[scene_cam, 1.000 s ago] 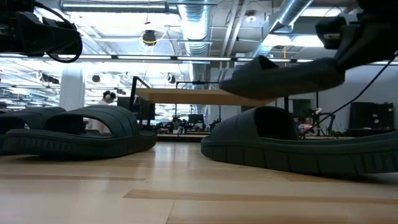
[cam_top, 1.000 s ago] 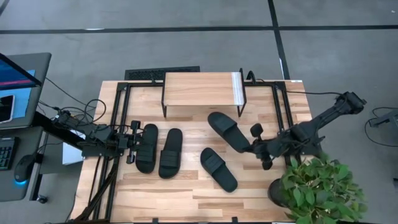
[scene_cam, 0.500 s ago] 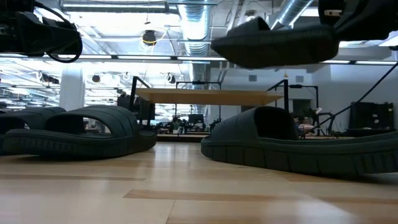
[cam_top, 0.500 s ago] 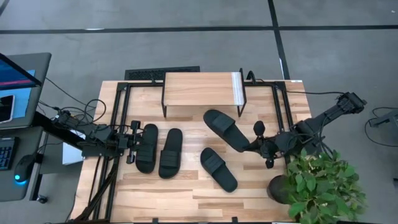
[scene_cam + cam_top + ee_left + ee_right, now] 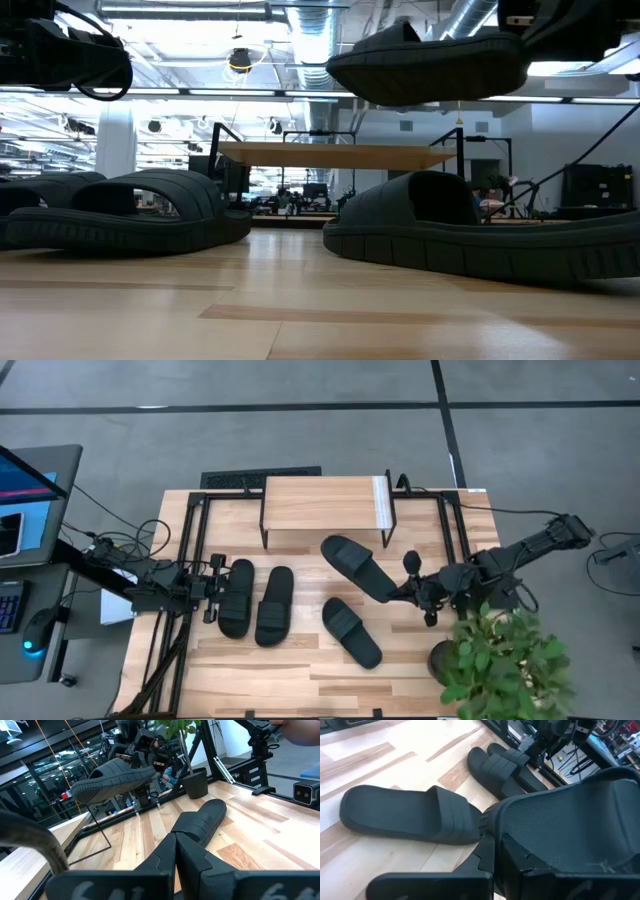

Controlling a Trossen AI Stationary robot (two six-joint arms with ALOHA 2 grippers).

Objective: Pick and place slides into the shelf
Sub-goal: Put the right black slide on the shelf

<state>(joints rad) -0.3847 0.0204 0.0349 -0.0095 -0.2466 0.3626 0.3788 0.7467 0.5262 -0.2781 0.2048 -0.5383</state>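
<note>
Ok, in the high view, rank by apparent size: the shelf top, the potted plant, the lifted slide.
1. potted plant; partly cropped at the frame edge
2. shelf top
3. lifted slide in the right end effector

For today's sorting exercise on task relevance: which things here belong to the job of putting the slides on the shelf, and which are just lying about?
Belonging to the job:
- four matte black slide sandals: one lifted in the shut right gripper, three on the table
- low light-wood shelf with black metal legs
- left gripper, shut and waiting at the table's left

Just lying about:
- green potted plant
- black keyboard
</note>
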